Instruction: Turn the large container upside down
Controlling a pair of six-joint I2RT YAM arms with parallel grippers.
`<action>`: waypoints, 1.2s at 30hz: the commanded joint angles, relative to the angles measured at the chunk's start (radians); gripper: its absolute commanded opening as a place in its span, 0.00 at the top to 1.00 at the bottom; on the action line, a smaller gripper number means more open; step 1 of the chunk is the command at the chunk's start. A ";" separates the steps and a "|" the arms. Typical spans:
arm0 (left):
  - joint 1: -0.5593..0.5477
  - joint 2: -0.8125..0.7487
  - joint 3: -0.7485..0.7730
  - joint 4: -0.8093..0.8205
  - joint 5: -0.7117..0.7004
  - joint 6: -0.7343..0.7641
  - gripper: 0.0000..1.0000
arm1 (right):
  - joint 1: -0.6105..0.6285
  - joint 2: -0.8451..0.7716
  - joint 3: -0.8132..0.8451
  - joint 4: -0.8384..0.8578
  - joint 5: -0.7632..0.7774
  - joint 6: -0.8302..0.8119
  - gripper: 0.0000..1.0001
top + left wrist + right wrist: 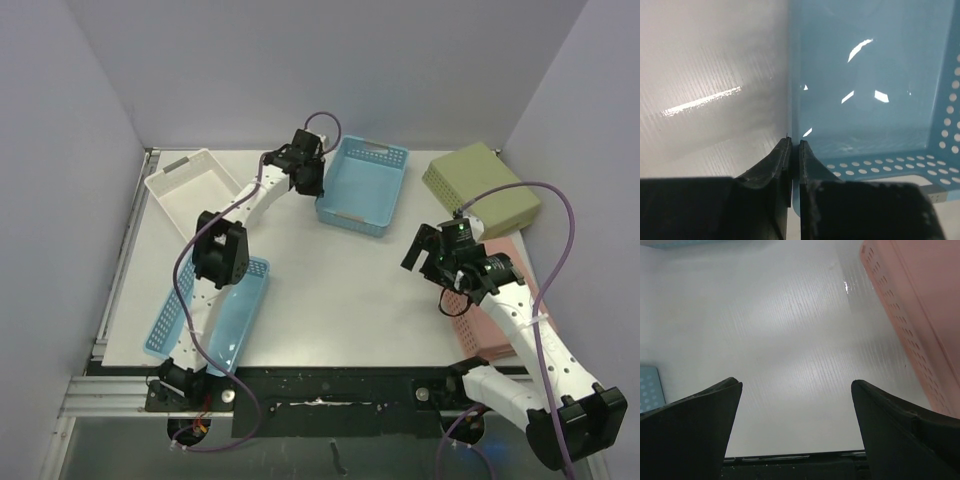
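So the left tool [794,143] is pinched shut on the left wall of the large blue basket [368,185], which sits upright near the worktop's [330,290] far edge. The right tool [796,385] is wide open and empty. Grip looks set, so I'd guess lift and roll it over next.

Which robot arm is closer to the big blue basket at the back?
Left. The left gripper has its jaws pinched on a side wall of the big blue basket. The right gripper hangs open over the table, away from it, beside the pink basket.
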 commanded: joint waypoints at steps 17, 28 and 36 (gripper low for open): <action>-0.248 -0.785 -0.844 0.168 -0.192 -0.097 1.00 | 0.010 0.057 0.077 0.060 0.021 0.056 0.02; -0.483 -0.937 -1.193 0.392 -0.226 -0.462 0.74 | 0.151 0.096 0.062 0.130 0.124 0.115 0.02; -0.432 -1.131 -1.178 0.182 -0.312 -0.425 0.43 | 0.266 0.280 0.188 0.129 0.106 0.140 0.03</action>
